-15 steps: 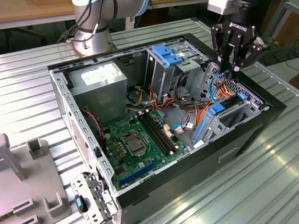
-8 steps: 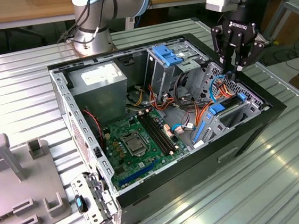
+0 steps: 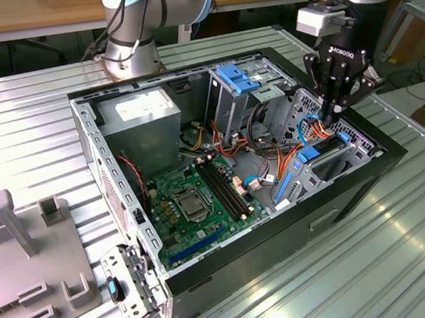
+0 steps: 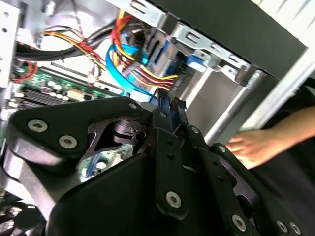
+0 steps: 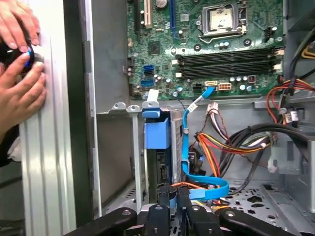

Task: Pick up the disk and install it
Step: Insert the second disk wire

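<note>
The gripper (image 3: 333,116) is down in the computer case (image 3: 127,213), jaws pinching the power cables beside the drive bay — installing underway, not released

green motherboard (image 3: 194,199), blue cable (image 5: 189,147), black pincer (image 3: 335,119)

The computer case (image 3: 367,181) lies open on the table (image 3: 34,124), motherboard (image 3: 194,199) inside, power supply (image 3: 148,120) behind it.

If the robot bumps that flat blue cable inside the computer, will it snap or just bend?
Probably just bend. In the first wrist view the flat blue cable already curves in a loose loop from the motherboard down toward the gripper, so it looks floppy and light. Its end at the board might pull loose if tugged hard.
</note>
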Available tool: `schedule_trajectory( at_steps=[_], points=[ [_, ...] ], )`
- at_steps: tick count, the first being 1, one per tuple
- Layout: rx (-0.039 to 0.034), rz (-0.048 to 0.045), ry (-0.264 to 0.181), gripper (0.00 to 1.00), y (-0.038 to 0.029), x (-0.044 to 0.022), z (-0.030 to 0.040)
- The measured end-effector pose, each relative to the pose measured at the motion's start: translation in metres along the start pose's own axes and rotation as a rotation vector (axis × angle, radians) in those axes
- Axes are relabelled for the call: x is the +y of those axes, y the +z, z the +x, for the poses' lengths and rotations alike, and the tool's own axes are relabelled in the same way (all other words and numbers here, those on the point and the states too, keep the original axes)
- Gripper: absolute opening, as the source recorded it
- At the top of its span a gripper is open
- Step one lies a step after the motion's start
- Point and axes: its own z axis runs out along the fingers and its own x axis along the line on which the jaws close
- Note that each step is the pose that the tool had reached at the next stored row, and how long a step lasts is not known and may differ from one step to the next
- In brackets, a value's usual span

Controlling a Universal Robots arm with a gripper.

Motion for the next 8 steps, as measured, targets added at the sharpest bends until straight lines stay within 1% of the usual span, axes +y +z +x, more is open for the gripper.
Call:
schedule_trajectory(
  at_steps=[1,2,3,5,8],
  points=[
    [-0.0174,-0.0006,0.001,0.20,0.0002,0.0008,0.0008],
    [-0.0328,-0.0011,0.001,0.20,0.0005,0.0016,0.0018],
    [-0.0415,-0.0014,0.002,0.20,0.0007,0.0025,0.0033],
    [-0.0480,-0.0017,0.002,0.20,0.0014,0.0047,0.0071],
    [-0.0486,-0.0016,0.002,0.20,0.0030,0.0077,0.0151]
  ],
)
